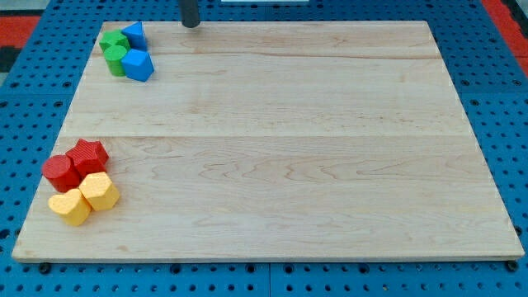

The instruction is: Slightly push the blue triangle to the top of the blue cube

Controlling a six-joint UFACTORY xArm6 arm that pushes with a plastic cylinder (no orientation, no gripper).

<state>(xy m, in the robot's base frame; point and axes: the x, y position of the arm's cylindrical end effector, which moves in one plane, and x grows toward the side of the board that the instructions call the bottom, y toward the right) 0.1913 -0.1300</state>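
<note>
Four blocks crowd the corner at about ten o'clock on the wooden board (272,148), and that crowding is the whole story. The blue triangle (135,35) sits at the upper edge of the cluster, with the blue cube (139,64) just below it at roughly six o'clock. Two green blocks, one green block (112,40) touching the triangle's nine-o'clock side and a second green block (117,59) pressed against the cube, complete the huddle.

My tip (190,25) hovers at the board's top edge, at about three o'clock from the triangle, near it but clearly apart. No pincer on this rig, only the bare rod, so there is nothing to open, close or grip.

Now the danger. Only a nudge is called for, and the triangle already looks close to its goal. Coming in from three o'clock, a push would drive it into the green block and shunt the pack toward the board's nine o'clock edge, which is near. Too long a stroke could tip a block off. Catch a slanted face off-centre and the triangle will likely spin rather than slide. Clip the cube instead, and the target itself moves.

As for heading, the triangle's point seems aimed toward two o'clock, with its broader side toward the green block. Its long axis appears to run about eight to two, though at this size I can't be sure.

Well apart at seven o'clock, two red blocks (74,162) and two yellow blocks (85,198) sit out of play.
</note>
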